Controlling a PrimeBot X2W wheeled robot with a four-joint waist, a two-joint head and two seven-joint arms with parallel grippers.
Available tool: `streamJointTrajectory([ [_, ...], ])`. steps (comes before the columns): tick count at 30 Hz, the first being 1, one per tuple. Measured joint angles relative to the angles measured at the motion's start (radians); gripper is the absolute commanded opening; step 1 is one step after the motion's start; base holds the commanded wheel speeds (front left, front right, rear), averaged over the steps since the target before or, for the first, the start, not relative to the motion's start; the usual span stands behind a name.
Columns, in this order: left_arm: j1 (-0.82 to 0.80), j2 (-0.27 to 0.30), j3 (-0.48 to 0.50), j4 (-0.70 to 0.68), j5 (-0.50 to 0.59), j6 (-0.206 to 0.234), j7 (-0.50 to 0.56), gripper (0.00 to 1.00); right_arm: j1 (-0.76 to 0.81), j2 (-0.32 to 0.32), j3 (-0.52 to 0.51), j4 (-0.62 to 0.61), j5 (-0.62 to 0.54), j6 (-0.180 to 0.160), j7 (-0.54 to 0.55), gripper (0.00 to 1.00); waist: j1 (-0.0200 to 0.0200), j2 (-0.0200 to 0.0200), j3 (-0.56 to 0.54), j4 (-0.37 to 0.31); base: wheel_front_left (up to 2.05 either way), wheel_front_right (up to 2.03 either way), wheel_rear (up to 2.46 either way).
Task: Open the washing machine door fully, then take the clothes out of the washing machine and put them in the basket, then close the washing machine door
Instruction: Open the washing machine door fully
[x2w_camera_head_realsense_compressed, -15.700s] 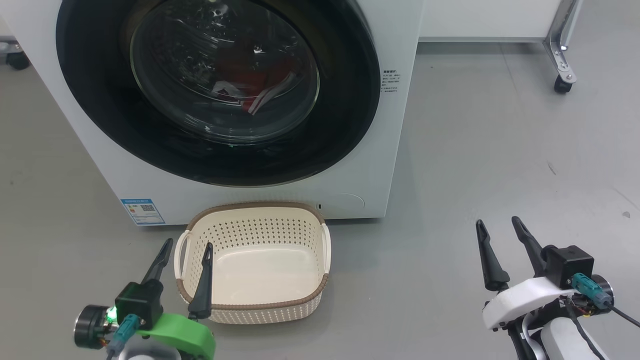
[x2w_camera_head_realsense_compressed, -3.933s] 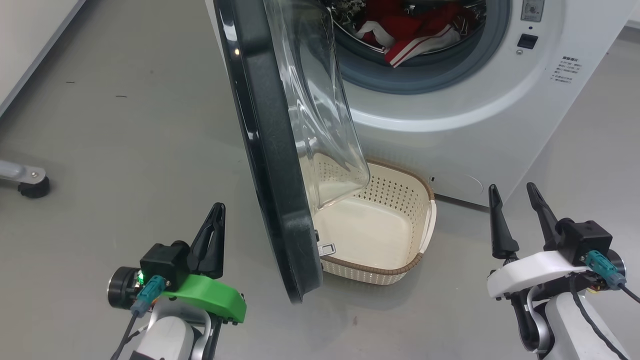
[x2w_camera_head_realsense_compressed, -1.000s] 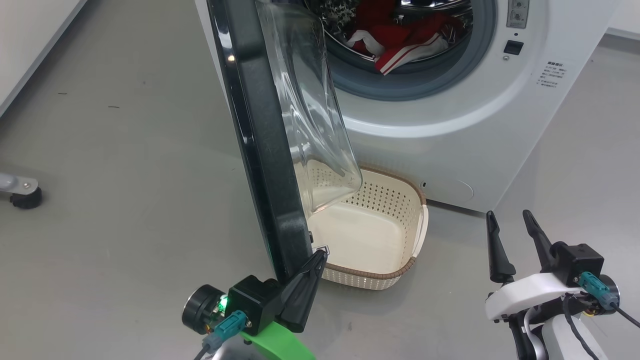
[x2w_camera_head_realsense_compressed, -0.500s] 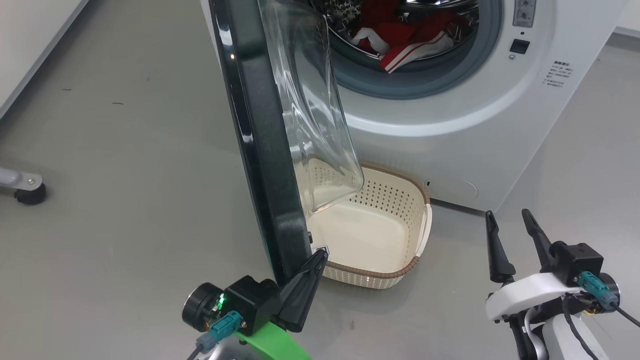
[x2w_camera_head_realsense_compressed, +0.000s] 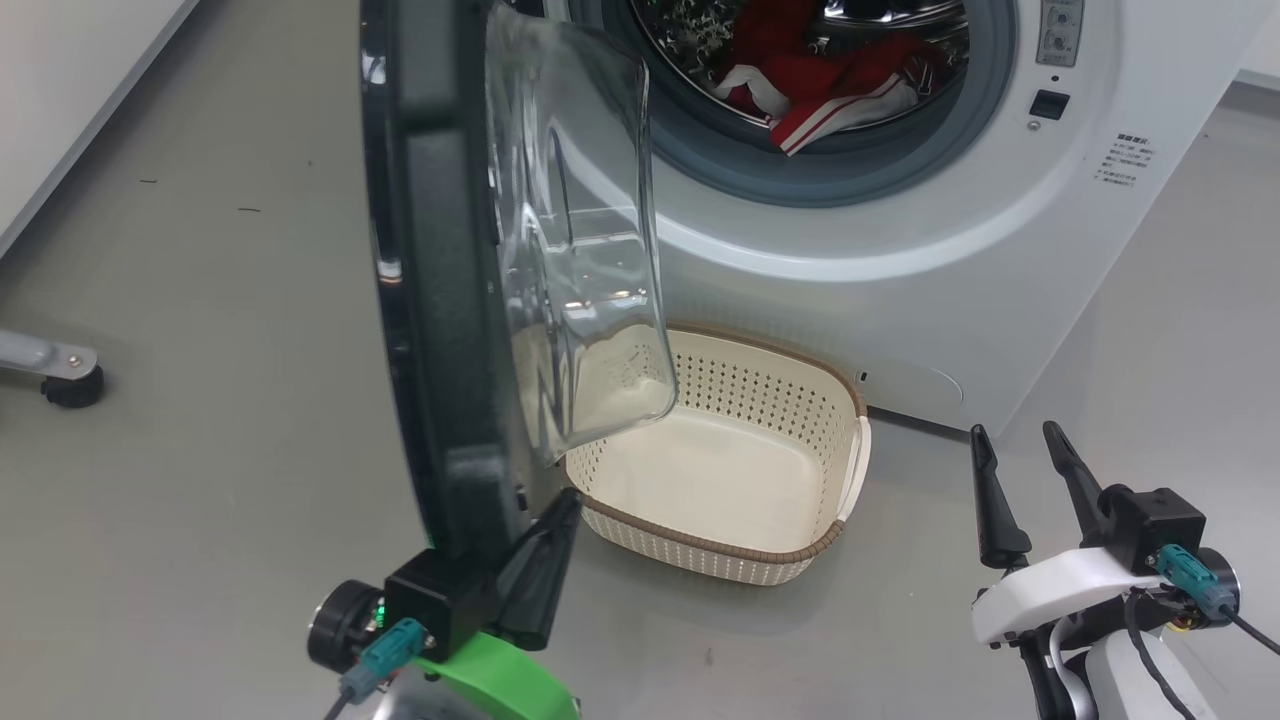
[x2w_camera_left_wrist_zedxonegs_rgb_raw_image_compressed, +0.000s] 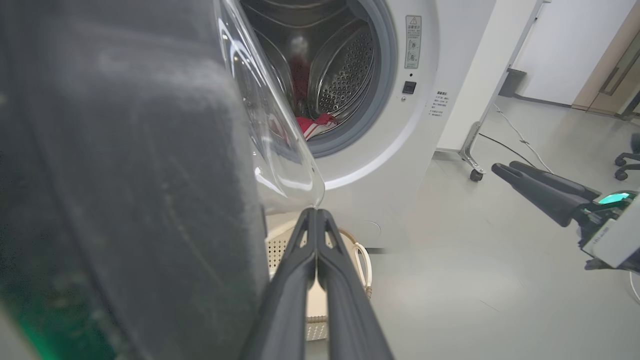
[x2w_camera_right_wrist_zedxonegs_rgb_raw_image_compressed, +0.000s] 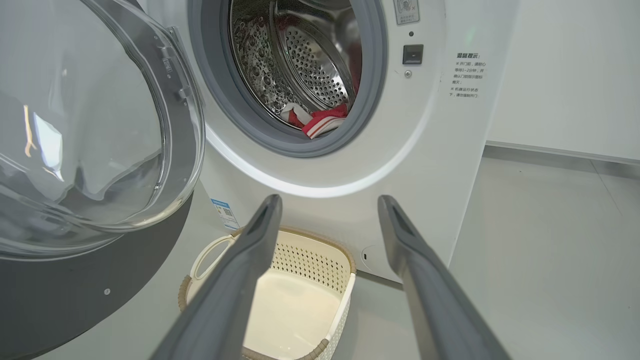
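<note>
Door stage not judged finished. The washing machine door (x2w_camera_head_realsense_compressed: 440, 300) is seen nearly edge-on at the left, swung well out from the washing machine (x2w_camera_head_realsense_compressed: 900, 260), with its glass bowl hanging over the left end of the basket (x2w_camera_head_realsense_compressed: 700, 555).

The left gripper (x2w_camera_left_wrist_zedxonegs_rgb_raw_image_compressed: 315, 215) is pressed together, with nothing held, at the door's near lower edge on the inner side. Contact with the rim looks likely but cannot be confirmed. The right gripper (x2w_camera_head_realsense_compressed: 1012, 430) is spread apart and empty, low on the right, well clear of the machine.

Handling: the door is rigid, hinged and probably weighty. The glossy rim is likely slippery, so a flat push low on the black rim is advised, not on the glass.

The clothes (x2w_camera_head_realsense_compressed: 830, 85) are bunched at the drum's front lip, just behind the grey seal. They are expected to be soft, light and limp. A pinch on the raised striped fold is suggested, and trailing ends could snag on the seal. The basket sits empty on the floor just in front of the machine.
</note>
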Motion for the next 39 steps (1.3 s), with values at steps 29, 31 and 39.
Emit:
streamJointTrajectory([
  [29, 0.016, 0.038, 0.333, 0.095, -0.023, 0.034, -0.132, 0.00, 0.000, 0.006, -0.017, -0.002, -0.011, 0.009, 0.000, 1.00, 0.0000, 0.0000, 0.014, 0.000, 0.00, 0.00, 0.00],
  [31, 0.015, 0.038, 0.360, 0.103, -0.026, 0.035, -0.144, 0.00, 0.000, 0.006, -0.018, -0.003, -0.011, 0.009, 0.000, 1.00, 0.0000, 0.0000, 0.020, -0.002, 0.00, 0.00, 0.00],
  [39, -0.013, 0.037, 0.452, 0.138, -0.058, 0.035, -0.192, 0.00, -0.009, 0.006, -0.022, -0.007, -0.015, 0.012, 0.000, 1.00, 0.0000, -0.0001, 0.048, -0.007, 0.00, 0.00, 0.00],
])
